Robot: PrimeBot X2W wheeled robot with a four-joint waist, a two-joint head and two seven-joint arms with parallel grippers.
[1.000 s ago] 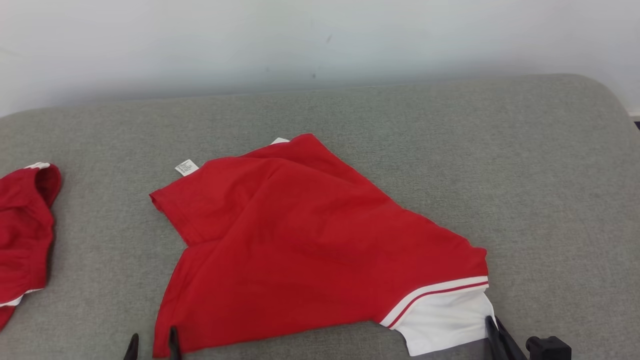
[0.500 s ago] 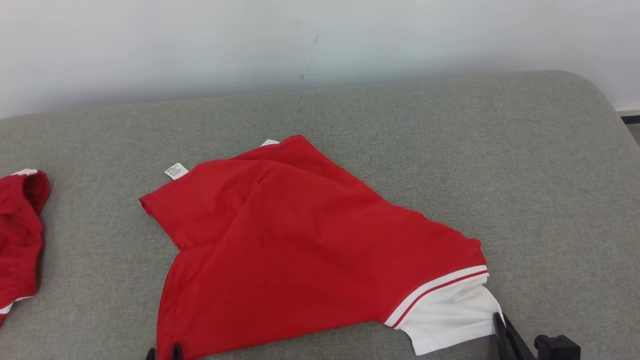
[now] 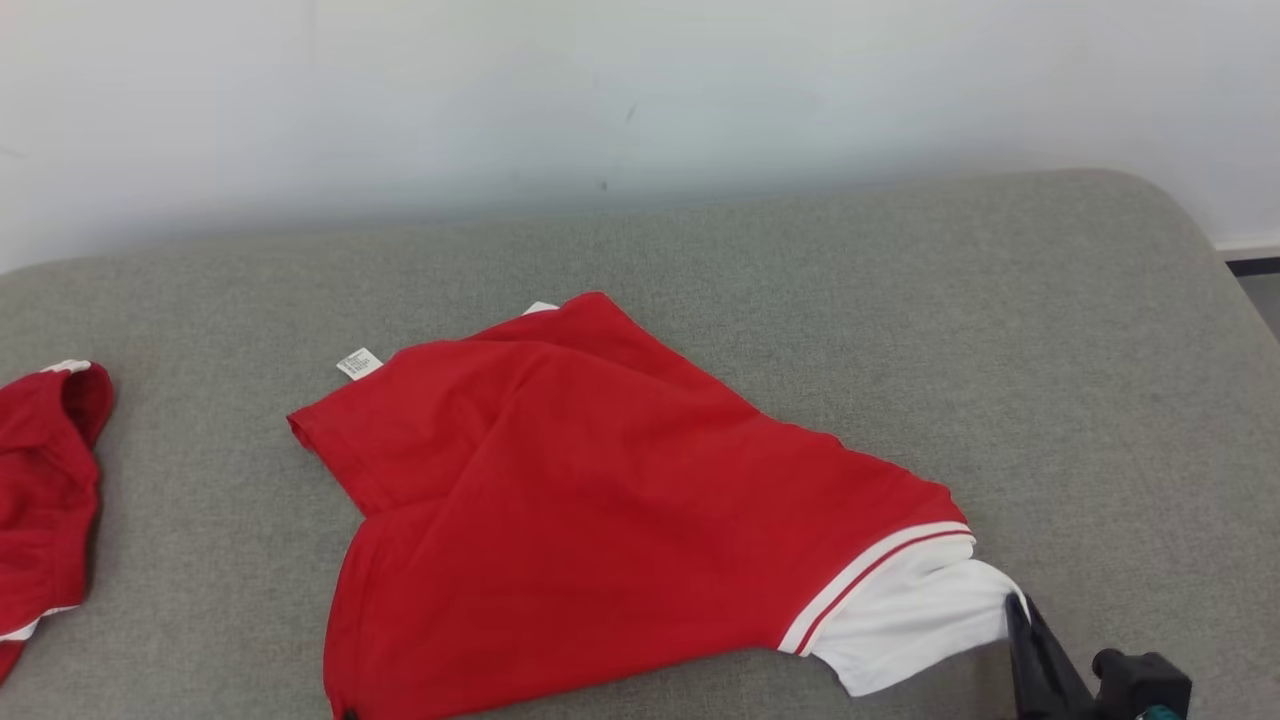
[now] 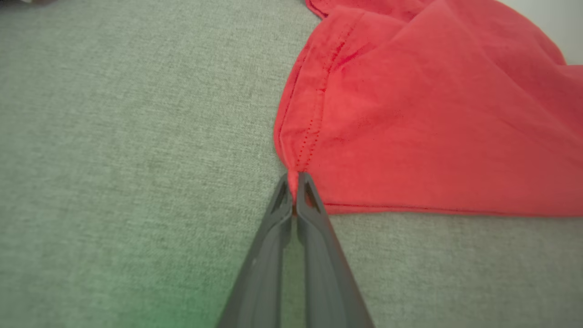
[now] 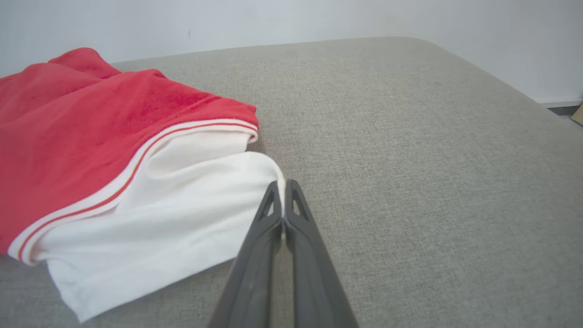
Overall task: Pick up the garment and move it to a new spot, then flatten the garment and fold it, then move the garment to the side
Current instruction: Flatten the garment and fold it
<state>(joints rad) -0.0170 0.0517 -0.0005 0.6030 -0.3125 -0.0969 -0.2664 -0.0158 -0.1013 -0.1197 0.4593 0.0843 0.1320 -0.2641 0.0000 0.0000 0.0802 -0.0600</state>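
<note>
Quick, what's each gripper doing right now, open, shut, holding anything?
Left gripper: shut on the garment, pinching its red corner.
Right gripper: shut on the garment, pinching its white end.

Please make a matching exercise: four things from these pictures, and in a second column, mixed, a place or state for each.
1. left gripper
2. right gripper
3. white label
4. second red garment

A. at the far edge of the garment
B. shut on the garment's white part
C. apart, at the head view's left edge
D. shut on a red hem corner

Pairs: 1-D, 2-B, 3-A, 4-C.
</note>
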